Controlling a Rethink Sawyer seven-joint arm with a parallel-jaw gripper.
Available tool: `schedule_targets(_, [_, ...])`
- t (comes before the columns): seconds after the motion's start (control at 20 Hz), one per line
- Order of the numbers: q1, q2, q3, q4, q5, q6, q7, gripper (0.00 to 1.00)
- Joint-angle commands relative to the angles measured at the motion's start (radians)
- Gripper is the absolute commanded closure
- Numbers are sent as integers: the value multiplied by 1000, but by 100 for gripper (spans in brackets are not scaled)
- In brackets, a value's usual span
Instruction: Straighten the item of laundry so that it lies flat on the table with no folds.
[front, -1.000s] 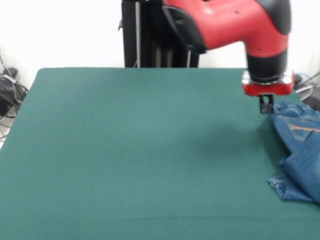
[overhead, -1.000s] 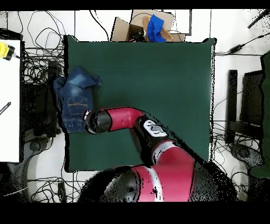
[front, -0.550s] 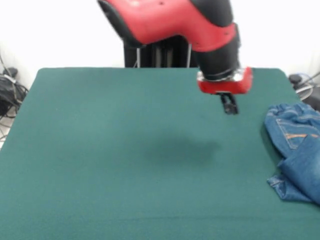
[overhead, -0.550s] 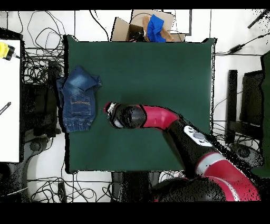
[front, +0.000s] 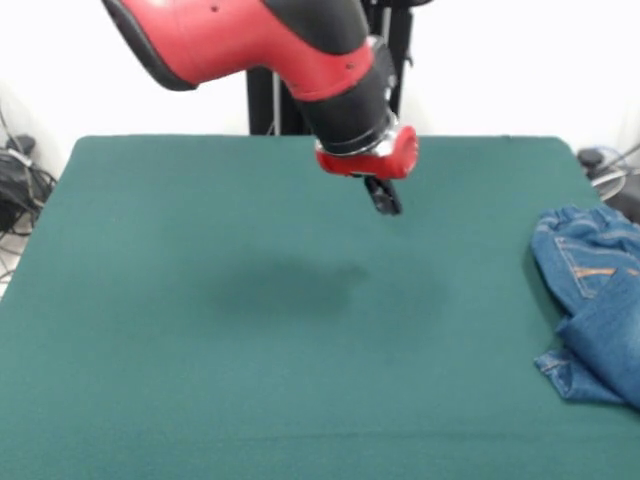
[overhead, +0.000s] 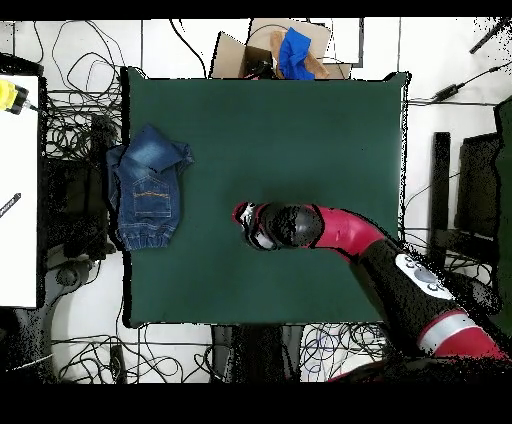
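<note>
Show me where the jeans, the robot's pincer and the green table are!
jeans (front: 590, 270), front view, on the back pocket with orange stitching.
pincer (front: 385, 197), front view, on the dark tips under the red wrist.
table (front: 200, 390), front view, on a bare part of the green cloth.

The surface (front: 200, 330) is dark green all over, with a darker shadow patch near its middle. The jeans (front: 595, 300) are blue, with pale faded spots and thin orange stitching on the pocket. The arm (front: 250, 40) is bright red with black parts, and the gripper (front: 384, 198) at its end is black under a red ring. From above, a brown cardboard box (overhead: 245, 50) holds something bright blue (overhead: 294, 52). A yellow thing (overhead: 10, 95) lies on a white top (overhead: 20, 220).
</note>
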Motion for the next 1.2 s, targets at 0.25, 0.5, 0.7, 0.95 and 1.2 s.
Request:
schedule_targets(0.25, [-6, 76, 108, -42, -133, 59, -240, 100])
schedule_targets(0.5, [49, 88, 88, -29, -171, -52, -128, 100])
schedule_targets(0.7, [151, 95, 37, -19, -185, -183, 23, 100])
schedule_targets(0.95, [318, 66, -65, -39, -151, -324, 187, 100])
schedule_targets(1.2, [413, 61, -128, -69, -50, -370, 193, 0])
